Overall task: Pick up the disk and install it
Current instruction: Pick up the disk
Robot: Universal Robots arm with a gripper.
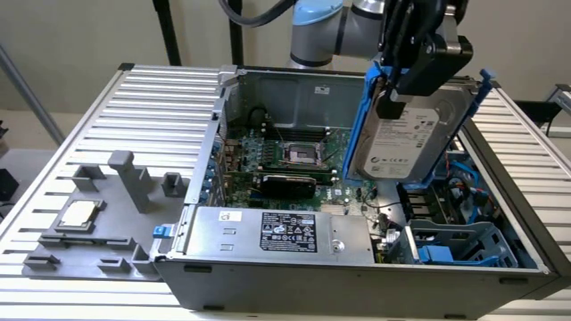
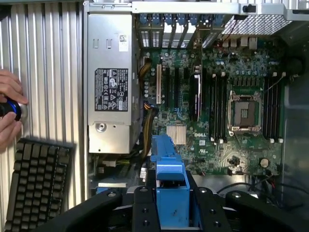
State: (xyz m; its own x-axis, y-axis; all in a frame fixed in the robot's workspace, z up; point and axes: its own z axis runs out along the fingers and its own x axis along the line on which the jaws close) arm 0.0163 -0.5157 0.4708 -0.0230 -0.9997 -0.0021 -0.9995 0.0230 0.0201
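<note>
The disk (image 1: 408, 142), a silver-grey hard drive with a white label in a bright blue carrier, hangs tilted on edge above the open computer case (image 1: 357, 281), over its side at the exterior view's right. My gripper (image 1: 392, 100) is shut on the disk's upper edge. In the wrist view a blue carrier rail (image 2: 169, 183) of the disk sticks out between my black fingers (image 2: 142, 208), with the motherboard (image 2: 227, 96) below it.
The case holds a grey power supply (image 1: 277, 234), a CPU socket (image 1: 299, 155) and a blue drive cage (image 1: 459, 244). A grey fixture with a CPU chip (image 1: 79, 215) lies on the slatted table. A person's hand (image 2: 8, 113) and a keyboard (image 2: 38, 179) are beside the case.
</note>
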